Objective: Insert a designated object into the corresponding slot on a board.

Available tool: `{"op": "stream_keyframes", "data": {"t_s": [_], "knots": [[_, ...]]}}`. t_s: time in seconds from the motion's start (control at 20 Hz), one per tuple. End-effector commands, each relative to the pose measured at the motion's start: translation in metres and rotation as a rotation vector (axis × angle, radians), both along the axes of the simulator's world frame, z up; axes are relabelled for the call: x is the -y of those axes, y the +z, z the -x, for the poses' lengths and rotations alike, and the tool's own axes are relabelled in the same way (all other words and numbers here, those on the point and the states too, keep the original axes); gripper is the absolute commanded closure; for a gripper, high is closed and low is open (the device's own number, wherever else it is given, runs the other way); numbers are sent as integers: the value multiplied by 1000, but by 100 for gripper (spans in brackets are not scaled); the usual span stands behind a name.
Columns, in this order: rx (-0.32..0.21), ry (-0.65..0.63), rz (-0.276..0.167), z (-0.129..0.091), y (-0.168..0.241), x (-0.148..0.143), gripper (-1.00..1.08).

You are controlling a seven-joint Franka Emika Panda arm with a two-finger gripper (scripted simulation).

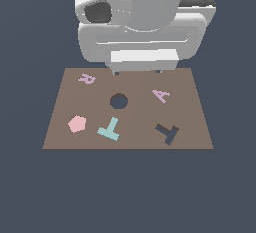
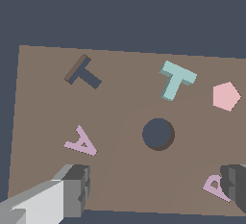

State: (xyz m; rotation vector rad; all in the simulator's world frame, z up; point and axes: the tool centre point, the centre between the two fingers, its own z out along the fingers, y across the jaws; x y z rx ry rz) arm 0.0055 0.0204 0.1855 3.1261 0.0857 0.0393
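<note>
Teal T (image 1: 109, 128) flat on board (image 1: 190, 92), stem seemingly toward round hole (image 1: 118, 101).

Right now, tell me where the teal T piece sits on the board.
In the exterior view the teal T piece lies near the board's front edge, between the pink pentagon to its left and the T-shaped slot to its right.

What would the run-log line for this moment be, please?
gripper: open, above board, empty | mint T-shaped piece: flat on brown board, untouched | navy T-shaped slot: empty | phase: pre-grasp
</note>
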Motion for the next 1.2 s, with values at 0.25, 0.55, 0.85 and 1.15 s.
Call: {"op": "stream_keyframes", "data": {"t_s": [0.25,0.55,0.85,1.15], "knots": [[-1,-15,0,-3,-5,2,-92],[-4,-72,-2,-16,-24,9,-92],[-9,-172,-6,-38,-56,23,-92],[-15,-294,-11,-62,-95,44,-92]]}}
